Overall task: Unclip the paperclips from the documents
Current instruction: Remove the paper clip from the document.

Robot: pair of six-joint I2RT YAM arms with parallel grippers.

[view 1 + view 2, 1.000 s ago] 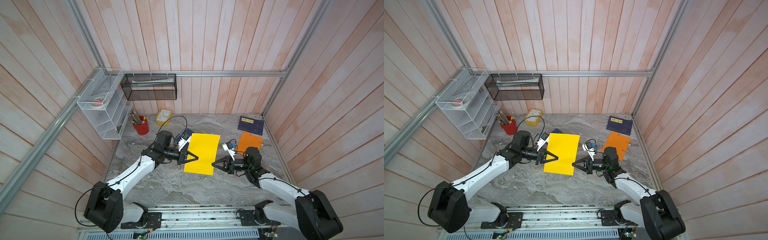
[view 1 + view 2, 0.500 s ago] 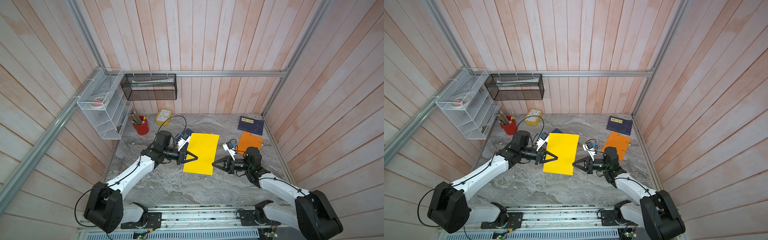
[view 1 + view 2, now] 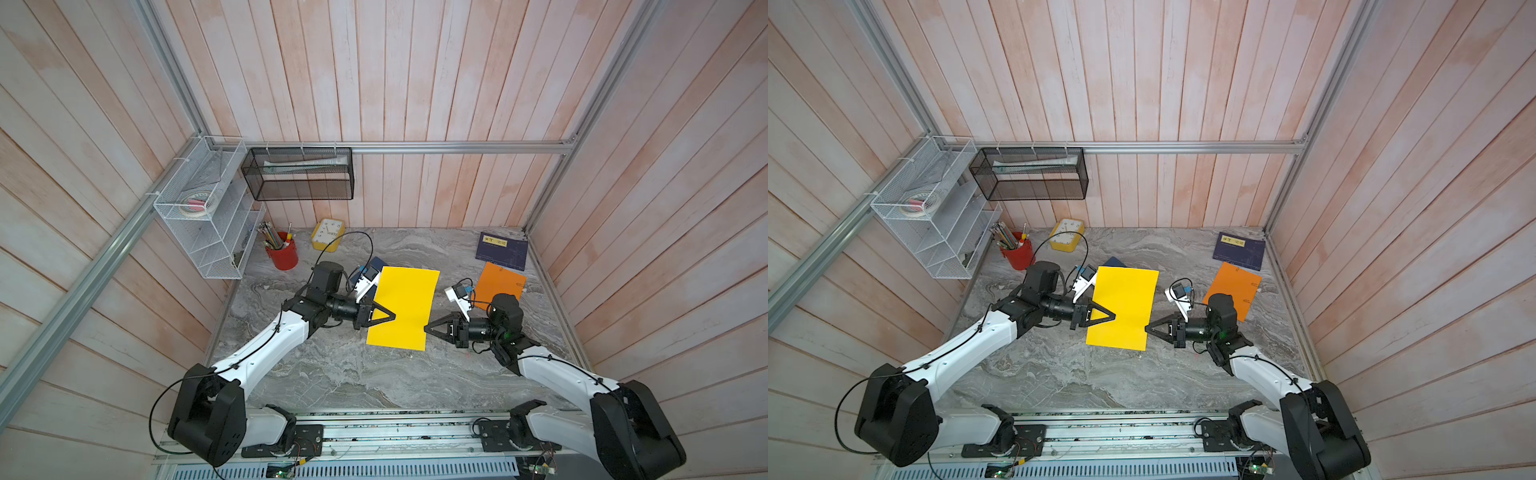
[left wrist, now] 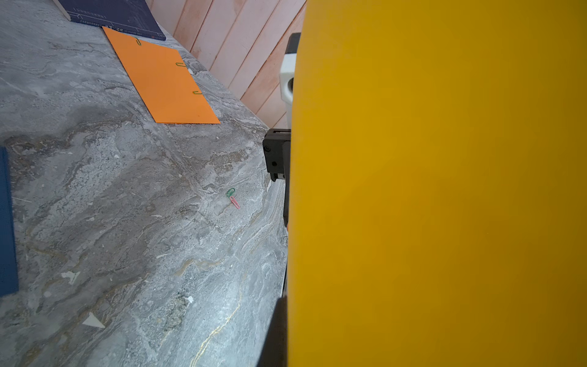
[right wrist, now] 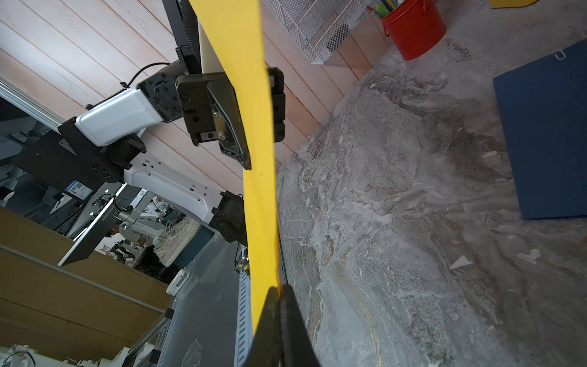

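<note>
L tool [image 3: 392, 316] is clamped shut on the 9 o'clock edge of the yellow sheet [image 3: 409, 299], which is held above centre of desk [image 3: 332, 374]. R tool [image 3: 426, 328] tips sit near-together at its 4 o'clock edge; can't tell if gripping. Prob. mid-unclip. Next: R tool pulls out toward 3 o'clock.

Red pencil cup [image 3: 282, 254] beside yellow clock [image 3: 328, 235] — navy booklet [image 3: 502, 250] in far corner.

The left gripper [image 3: 390, 318] now clamps its jaws on the edge of the yellow sheet [image 3: 409, 299], where a second ago they stood apart around it. At the sheet's opposite edge the right gripper [image 5: 280, 292] shows its fingers almost together; whether they have loosened cannot be told.
</note>
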